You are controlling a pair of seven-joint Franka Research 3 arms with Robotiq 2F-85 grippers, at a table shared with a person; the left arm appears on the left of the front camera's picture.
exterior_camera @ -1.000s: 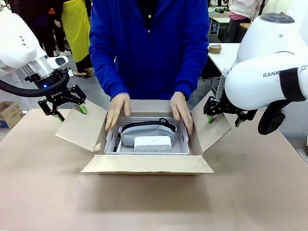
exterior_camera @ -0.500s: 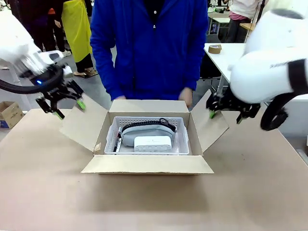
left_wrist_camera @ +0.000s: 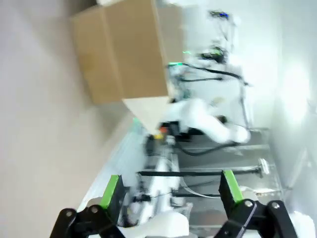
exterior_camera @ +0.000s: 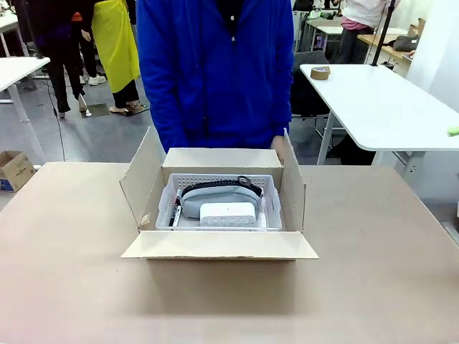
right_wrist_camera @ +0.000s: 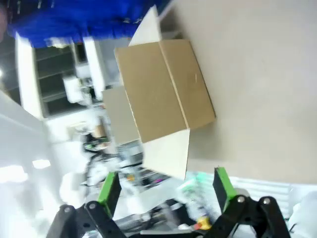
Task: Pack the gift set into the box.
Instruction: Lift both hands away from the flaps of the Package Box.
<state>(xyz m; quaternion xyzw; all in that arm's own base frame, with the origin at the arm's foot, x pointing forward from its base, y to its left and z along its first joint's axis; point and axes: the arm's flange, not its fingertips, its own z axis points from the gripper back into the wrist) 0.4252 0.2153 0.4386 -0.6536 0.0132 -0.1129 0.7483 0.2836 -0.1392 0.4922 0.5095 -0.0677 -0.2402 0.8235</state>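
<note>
The brown cardboard box (exterior_camera: pixel 219 246) sits mid-table with its two side flaps upright and its near flap folded outward. Inside lies the light grey perforated basket (exterior_camera: pixel 166 204) holding the grey zip pouch (exterior_camera: pixel 219 195), the small white box (exterior_camera: pixel 227 213) and the dark pen (exterior_camera: pixel 176 211) along its left wall. In the left wrist view my left gripper (left_wrist_camera: pixel 171 191) is open and empty, well away from the box (left_wrist_camera: pixel 126 54). The right wrist view shows my right gripper (right_wrist_camera: pixel 165 188) open and empty too, with the box (right_wrist_camera: pixel 161 91) at a distance.
A person in a blue top (exterior_camera: pixel 215 72) stands at the far edge right behind the box, one hand (exterior_camera: pixel 277 143) by the right flap. A white table (exterior_camera: pixel 373 100) carrying a tape roll (exterior_camera: pixel 320 72) stands at the back right. A small carton (exterior_camera: pixel 14 168) sits on the floor at left.
Both arms have pulled back out of the front view. The two side flaps have swung from splayed outward to upright. The person's hands have left the basket.
</note>
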